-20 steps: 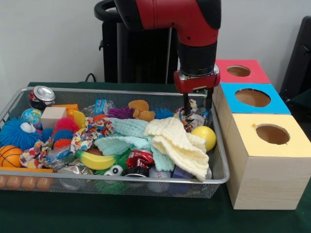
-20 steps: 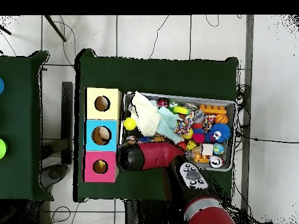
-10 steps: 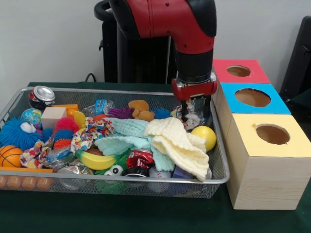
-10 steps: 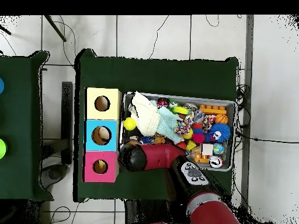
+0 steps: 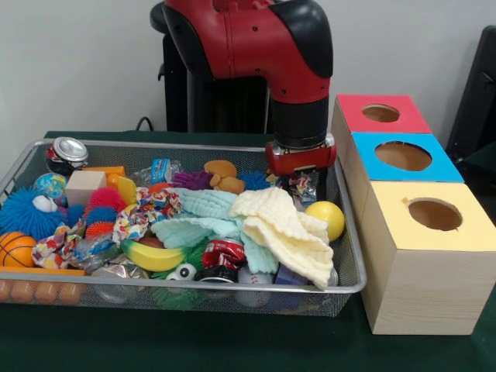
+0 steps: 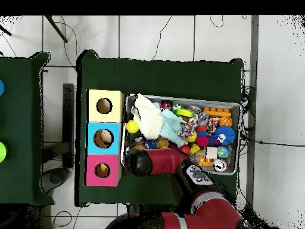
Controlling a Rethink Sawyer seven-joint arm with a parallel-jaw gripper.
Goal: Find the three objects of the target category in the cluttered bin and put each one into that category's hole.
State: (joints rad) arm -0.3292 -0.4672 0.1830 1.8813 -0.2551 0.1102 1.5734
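**Robot gripper low in a cluttered wire bin beside three coloured boxes**

In the front view, a red and black robot arm [image 5: 256, 39] comes down from the top centre of the frame. Its gripper [image 5: 301, 182] sits low at the back right of a wire mesh bin [image 5: 155, 288], its tips against a small crinkled, multicoloured wrapper [image 5: 303, 186]. The fingers are open at that wrapper, though the arm's wrist hides most of them.

The bin fills the lower left and centre of the frame and is packed with toys and soft things. A cream knitted cloth [image 5: 283, 229] lies draped at the right of the bin, overlapping a pale green cloth [image 5: 203, 217] to its left. A yellow ball [image 5: 325, 218] rests just right of the cream cloth, near the gripper. In front sit a red drinks can [image 5: 223, 254] and a toy banana [image 5: 151, 257]. At the left are a blue spiky ball [image 5: 23, 213], a small basketball [image 5: 15, 249], a wooden block [image 5: 84, 186] and a silver-topped can [image 5: 67, 152] in the back corner.

To the right of the bin stands a row of three wooden boxes, each with a round hole on top: a yellow box [image 5: 434, 232] nearest, a blue box [image 5: 403, 159] in the middle, and a red box [image 5: 380, 115] farthest back.

In the overhead view, the arm [image 6: 158, 162] reaches into the bin's lower left corner, next to the red box.
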